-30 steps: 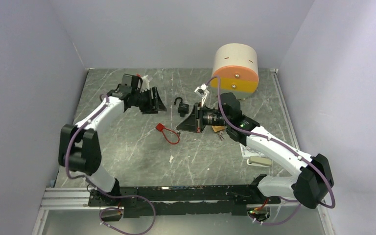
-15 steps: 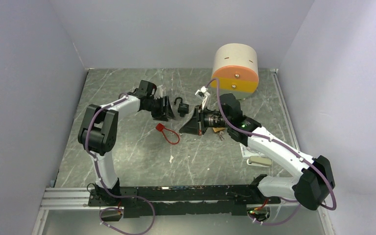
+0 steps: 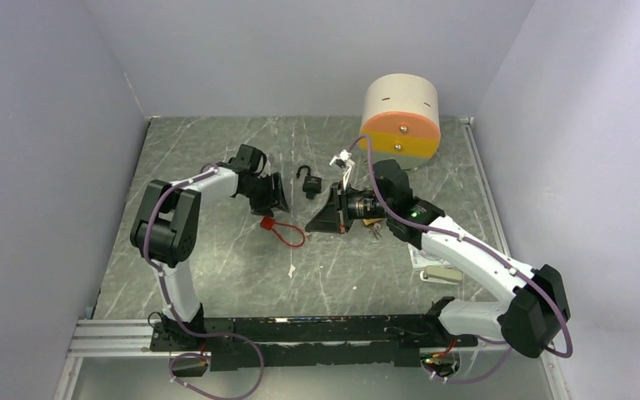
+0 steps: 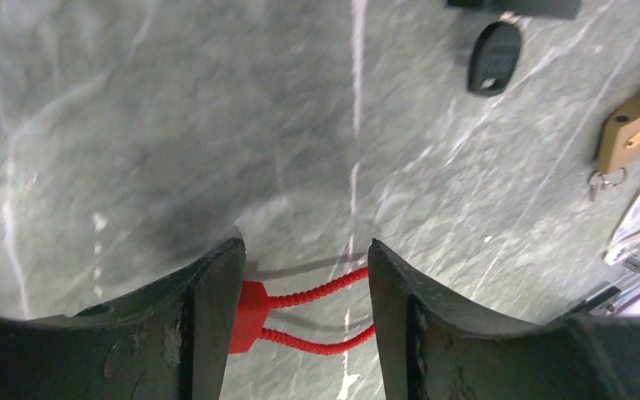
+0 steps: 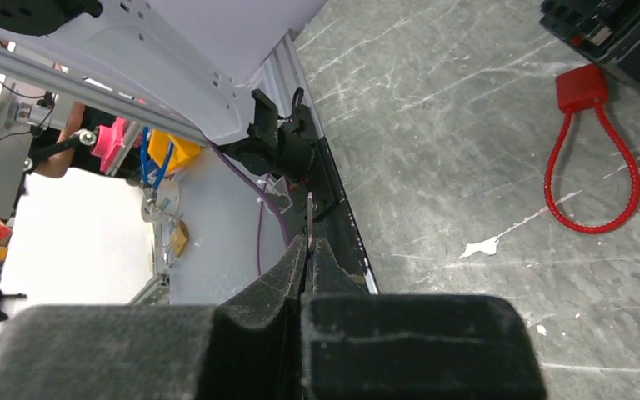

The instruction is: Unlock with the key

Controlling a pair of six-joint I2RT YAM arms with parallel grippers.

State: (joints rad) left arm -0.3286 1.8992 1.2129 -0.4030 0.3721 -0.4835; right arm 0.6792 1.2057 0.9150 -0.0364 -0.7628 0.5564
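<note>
Jaws on left: open, just swung in, straddling red lock [image 4: 254,321]. Jaws on right: shut on key [image 5: 308,218], near red lock. Lock grasp likely next.

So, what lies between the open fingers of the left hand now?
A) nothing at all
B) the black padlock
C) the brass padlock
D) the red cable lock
D: the left wrist view shows the red cable lock lying between the two sides of the open left hand.
</note>
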